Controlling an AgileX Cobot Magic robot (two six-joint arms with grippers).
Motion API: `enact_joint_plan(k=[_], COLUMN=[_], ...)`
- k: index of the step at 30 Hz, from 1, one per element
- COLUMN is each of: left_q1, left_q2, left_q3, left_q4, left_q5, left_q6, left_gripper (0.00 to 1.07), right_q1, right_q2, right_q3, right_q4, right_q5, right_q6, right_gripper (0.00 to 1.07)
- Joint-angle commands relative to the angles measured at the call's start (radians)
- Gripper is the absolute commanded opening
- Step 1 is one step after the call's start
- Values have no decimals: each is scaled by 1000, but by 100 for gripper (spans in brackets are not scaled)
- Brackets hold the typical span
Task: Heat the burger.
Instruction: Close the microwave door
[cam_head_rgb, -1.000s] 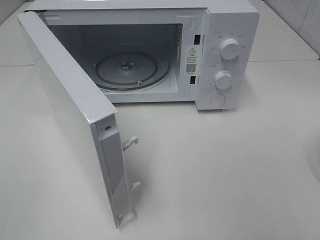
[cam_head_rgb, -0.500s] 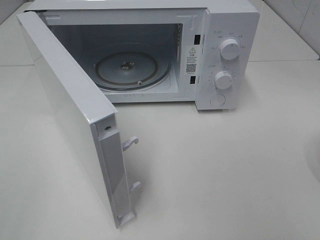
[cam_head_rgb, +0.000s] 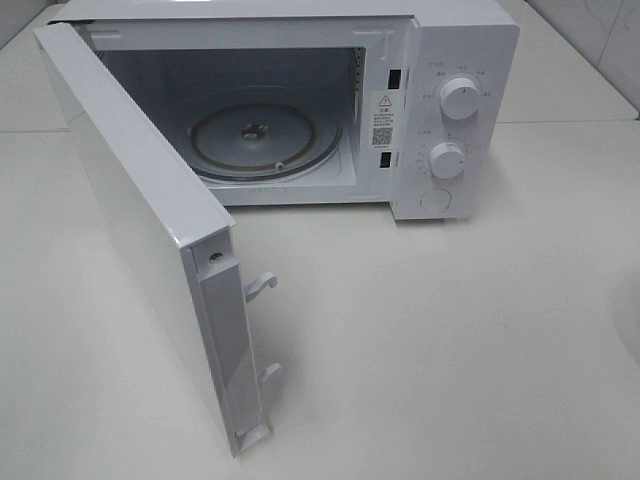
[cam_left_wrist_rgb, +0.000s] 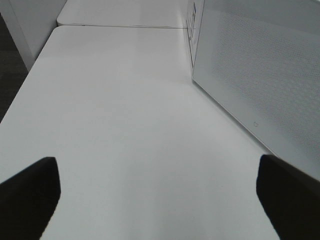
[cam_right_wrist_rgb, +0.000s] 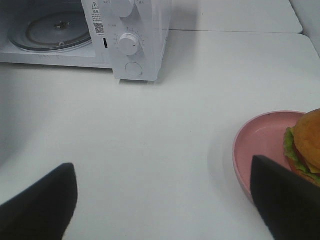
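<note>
Microwave (cam_head_rgb: 300, 110) fills the high camera's shot, door (cam_head_rgb: 150, 240) swung wide open, glass turntable (cam_head_rgb: 265, 138) bare inside, two knobs (cam_head_rgb: 460, 97) on the right panel. Neither arm shows up in that view, and neither does any food. Right wrist camera is the only one that catches the burger (cam_right_wrist_rgb: 305, 147): it sits on a pink plate (cam_right_wrist_rgb: 257, 145) on the white table (cam_right_wrist_rgb: 165, 130), well apart from the microwave, cut off at the frame edge. Tan-orange bun on top, ruffled green lettuce and a reddish layer under it. Right gripper (cam_right_wrist_rgb: 165, 205) hangs spread wide just beside the plate, nothing in it. Left wrist camera just shows the door's dotted outer face and bare tabletop; left gripper (cam_left_wrist_rgb: 160, 195) is spread wide too, empty.
</note>
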Motion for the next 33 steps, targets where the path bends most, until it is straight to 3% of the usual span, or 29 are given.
enact_joint_plan(k=[1,10,20,33], left_q1=[2,2,2,2], left_q2=[-5,-5,-5,-5], left_q3=[3,3,3,3], left_q4=[-4,-4,-4,-4], left_q5=[3,3,3,3], left_q6=[0,0,0,0], left_gripper=[101,101,101,101], right_q1=[-3,-13,-163,-168], right_q2=[-30,-30,-30,-30], right_q3=[0,0,0,0], right_q4=[-17,-32,-19,-15], right_q5=[-6,-6,-7,-7], right_q6=[12,29,10,0], right_gripper=[101,101,101,98])
